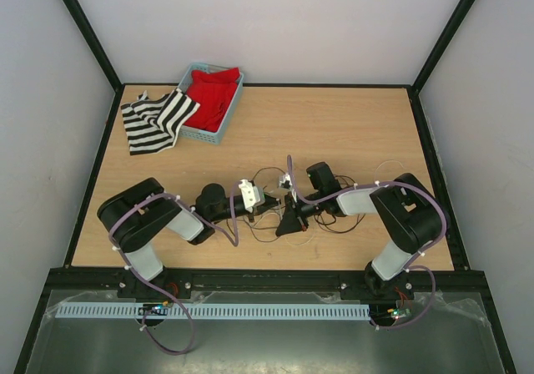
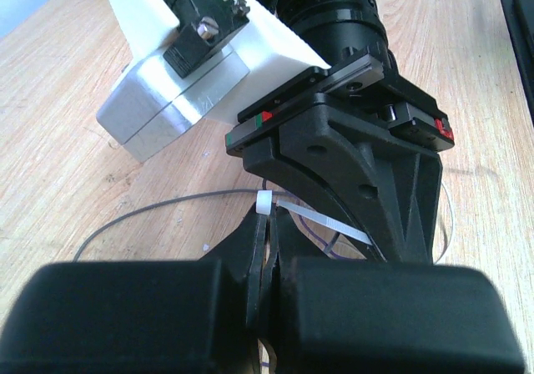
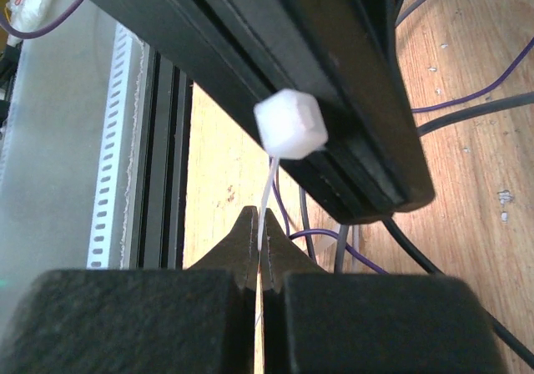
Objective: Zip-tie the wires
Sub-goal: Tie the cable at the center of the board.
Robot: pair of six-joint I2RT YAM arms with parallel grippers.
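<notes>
My two grippers meet at the table's middle, the left gripper (image 1: 276, 206) against the right gripper (image 1: 294, 216). In the left wrist view the left gripper (image 2: 269, 220) is shut, with the white zip tie (image 2: 325, 220) and its head at the fingertips; the strap runs right, under the right gripper's black body. In the right wrist view the right gripper (image 3: 265, 230) is shut on the zip tie (image 3: 268, 192) strap, just below its blocky head. Thin dark and purple wires (image 3: 372, 258) lie on the wood behind and loop around both grippers (image 1: 265, 224).
At the back left a blue basket (image 1: 198, 132) holds red cloth. A black-and-white striped cloth (image 1: 154, 122) lies beside it. A black rail (image 1: 267, 275) edges the table's front, close behind the right gripper (image 3: 160, 165). A grey wire (image 2: 158, 205) curves over the wood.
</notes>
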